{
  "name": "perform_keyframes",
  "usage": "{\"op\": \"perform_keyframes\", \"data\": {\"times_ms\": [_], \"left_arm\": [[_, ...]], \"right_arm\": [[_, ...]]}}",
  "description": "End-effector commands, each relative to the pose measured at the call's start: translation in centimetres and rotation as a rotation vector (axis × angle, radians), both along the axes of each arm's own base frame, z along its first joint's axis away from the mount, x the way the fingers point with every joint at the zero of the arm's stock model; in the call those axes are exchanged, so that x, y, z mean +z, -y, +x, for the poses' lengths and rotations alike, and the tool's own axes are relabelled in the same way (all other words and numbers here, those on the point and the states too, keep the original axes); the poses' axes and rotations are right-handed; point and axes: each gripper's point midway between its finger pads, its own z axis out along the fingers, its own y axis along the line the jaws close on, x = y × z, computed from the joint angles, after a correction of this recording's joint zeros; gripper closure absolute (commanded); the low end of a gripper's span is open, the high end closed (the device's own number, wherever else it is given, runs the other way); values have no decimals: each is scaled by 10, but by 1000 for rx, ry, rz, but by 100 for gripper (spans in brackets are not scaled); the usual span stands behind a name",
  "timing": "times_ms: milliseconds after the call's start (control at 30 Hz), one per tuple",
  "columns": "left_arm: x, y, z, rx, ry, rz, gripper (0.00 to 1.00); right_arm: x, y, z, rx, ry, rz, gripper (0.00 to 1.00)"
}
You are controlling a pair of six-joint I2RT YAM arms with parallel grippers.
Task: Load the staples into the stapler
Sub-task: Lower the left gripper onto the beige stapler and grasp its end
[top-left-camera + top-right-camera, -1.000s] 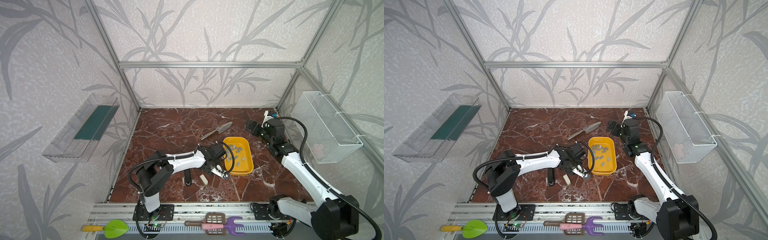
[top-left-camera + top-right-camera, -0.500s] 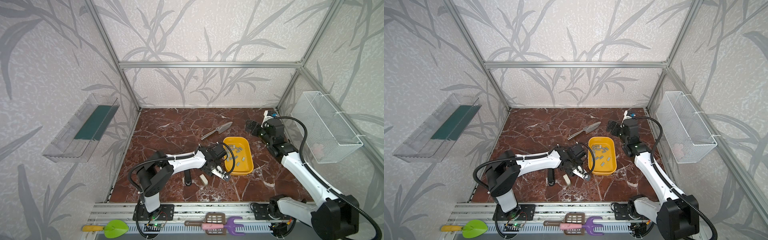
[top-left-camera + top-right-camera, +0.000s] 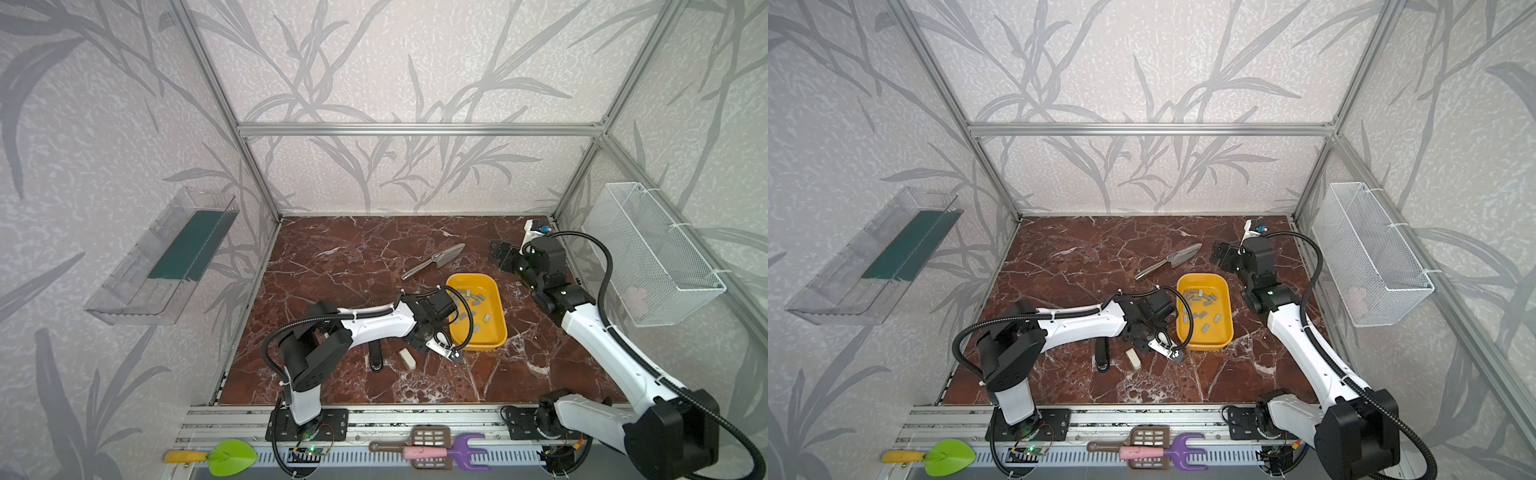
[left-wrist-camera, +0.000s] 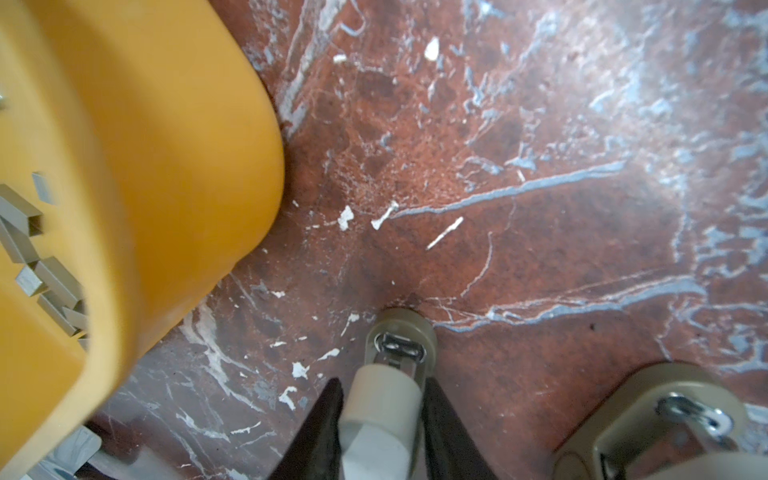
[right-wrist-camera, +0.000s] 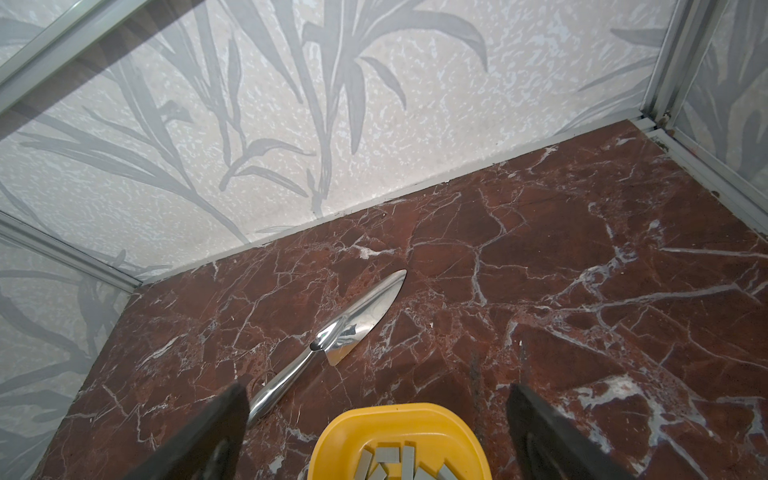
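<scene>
Staples [image 3: 469, 294]: loose grey strips in yellow tray [image 3: 478, 345] on the surface [image 3: 332, 257], just right of the left fingers [image 4: 320, 428]. Those fingers were clenched on a small beige stapler [image 4: 386, 399], tip touching the surface. Right fingers [image 5: 208, 436]: spread wide, empty, at the tray's far end.

A silver trowel [image 3: 436, 259] lies on the red marble surface [image 3: 332, 266] toward its far edge. Its handle ends to the left of the far left corner of a yellow tray [image 3: 482, 344]. Clear bin [image 3: 137, 291] on the left wall, white mesh basket [image 3: 665, 257] on the right. Beyond the near edge lie a green toy scoop [image 3: 230, 457] and a purple toy fork [image 3: 467, 451].
</scene>
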Motion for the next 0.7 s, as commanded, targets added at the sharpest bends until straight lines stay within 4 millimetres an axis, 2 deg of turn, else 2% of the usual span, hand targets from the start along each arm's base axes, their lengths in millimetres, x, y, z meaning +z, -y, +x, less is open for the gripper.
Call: {"op": "perform_keyframes", "data": {"times_ms": [0,133,233,367,467,567,667], "left_arm": [[1,2,-3,-21,-12,17,76],[5,5,2,-6,8,0,100],[30,13,19,81,66,-53,100],[82,14,39,159,161,-174,100],[126,8,55,218,270,-306,100],[177,-8,81,375,364,-438,100],[224,-27,99,551,408,-566,100]], "right_arm": [[17,0,1,-6,37,-19,3],[18,-2,2,-2,38,-23,4],[19,-3,2,-1,33,-23,4],[27,-3,1,-8,27,-7,5],[30,-1,-7,-36,-15,53,5],[28,-14,-18,18,-59,152,6],[11,-30,-35,81,-143,262,9]]}}
